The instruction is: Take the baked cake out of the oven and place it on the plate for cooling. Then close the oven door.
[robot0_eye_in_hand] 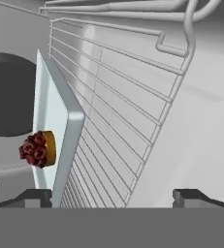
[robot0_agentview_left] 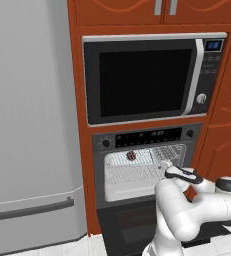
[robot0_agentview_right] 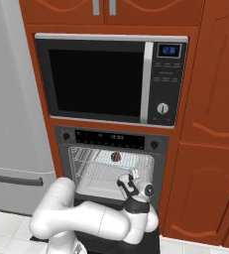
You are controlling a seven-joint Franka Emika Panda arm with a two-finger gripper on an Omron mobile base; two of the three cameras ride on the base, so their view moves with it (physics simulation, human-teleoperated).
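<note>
The oven (robot0_agentview_left: 147, 137) stands open, its door (robot0_agentview_left: 127, 220) folded down below the cavity. The baked cake (robot0_agentview_left: 131, 156) (robot0_agentview_right: 116, 157), a tiny dark red lump, sits on a pale tray (robot0_eye_in_hand: 60, 140) on the wire rack (robot0_eye_in_hand: 118, 121) at the back of the cavity. My gripper (robot0_agentview_left: 164, 165) (robot0_agentview_right: 132, 174) is open at the oven mouth, right of the cake and nearer the front, with nothing between its fingers. The rolled hand view shows the cake (robot0_eye_in_hand: 37, 148) at the left, beyond the left fingertip (robot0_eye_in_hand: 33, 196), with the gripper (robot0_eye_in_hand: 113, 198) facing the rack. The plate is out of view.
A silver-trimmed microwave (robot0_agentview_left: 152, 80) is built in directly above the oven. A grey fridge (robot0_agentview_left: 32, 125) stands to the left, and orange cabinet panels (robot0_agentview_right: 205, 149) to the right. The oven's side rails (robot0_eye_in_hand: 181, 43) and pale walls hem in the hand.
</note>
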